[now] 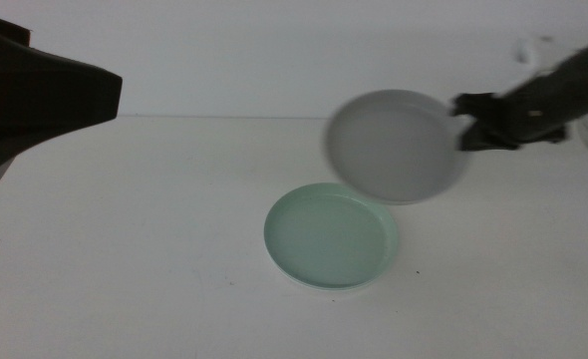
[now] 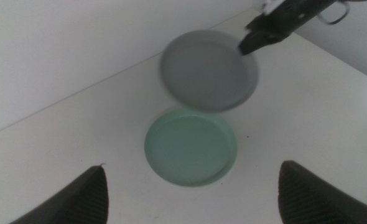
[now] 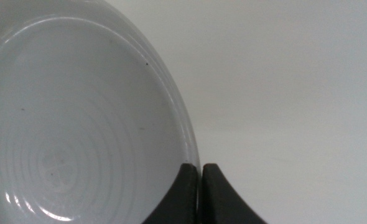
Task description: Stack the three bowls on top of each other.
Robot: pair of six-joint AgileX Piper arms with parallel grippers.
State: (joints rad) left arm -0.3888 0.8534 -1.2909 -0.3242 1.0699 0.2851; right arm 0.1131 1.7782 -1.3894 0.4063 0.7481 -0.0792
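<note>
A smooth round grey bowl (image 1: 398, 146) is clamped by its rim in the right gripper (image 1: 465, 124) at upper right, above a mint bowl (image 1: 330, 235); the left gripper (image 2: 190, 193) is held apart

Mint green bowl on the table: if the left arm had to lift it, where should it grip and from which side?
Probably the thin low rim of the mint green bowl on the left arm's side. It lies flat, upright and shallow, so one jaw goes inside the rim, one outside. The left gripper is open. The right gripper pinches the grey bowl that way, so avoid that side.
</note>
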